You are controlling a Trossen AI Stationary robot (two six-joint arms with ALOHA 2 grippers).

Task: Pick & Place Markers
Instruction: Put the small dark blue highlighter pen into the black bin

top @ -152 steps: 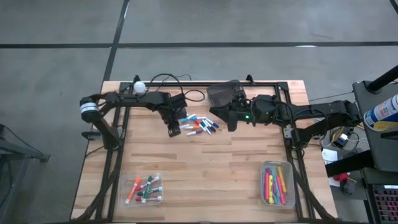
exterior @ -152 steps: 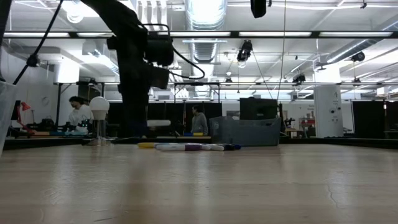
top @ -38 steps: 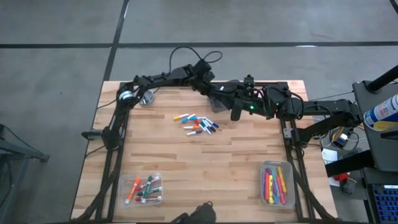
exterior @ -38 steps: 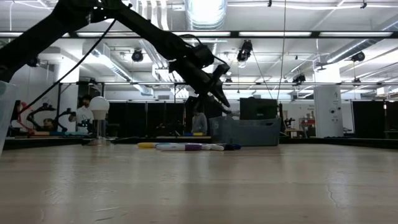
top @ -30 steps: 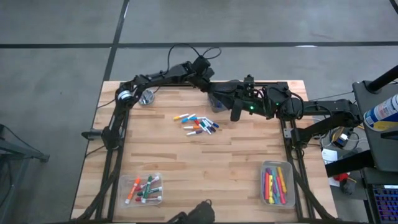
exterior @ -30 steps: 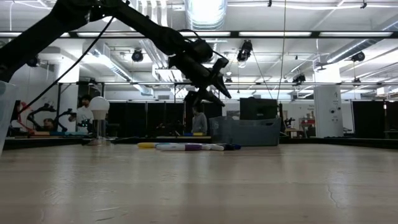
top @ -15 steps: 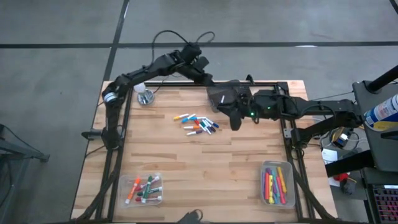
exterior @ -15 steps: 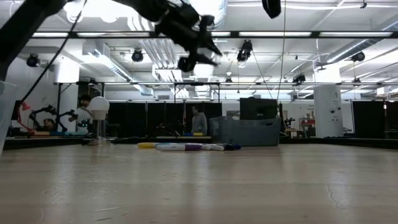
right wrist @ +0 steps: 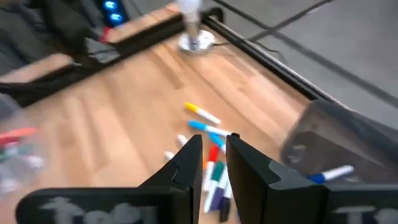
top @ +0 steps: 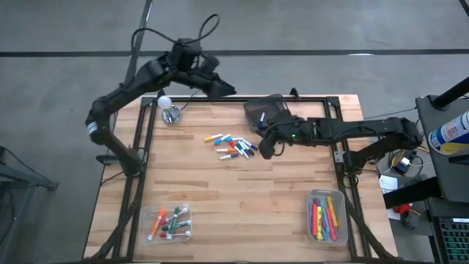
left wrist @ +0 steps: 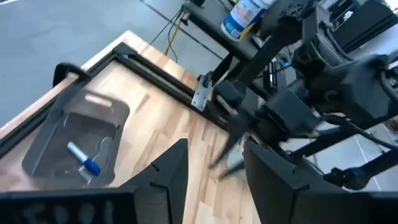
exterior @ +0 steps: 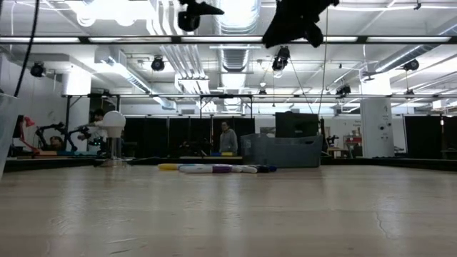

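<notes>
As we look from above, the left gripper (top: 226, 90) hangs released beyond the bench's (top: 242, 205) far edge, while the right gripper (top: 265, 152), narrowly parted and empty, hovers beside the loose markers (top: 231, 146); through the left wrist, we see one blue-capped marker (left wrist: 84, 159) in the dark bin (left wrist: 43, 149)

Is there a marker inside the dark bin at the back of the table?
Yes, the left wrist view shows one white marker with a blue cap lying on the floor of the dark bin.
</notes>
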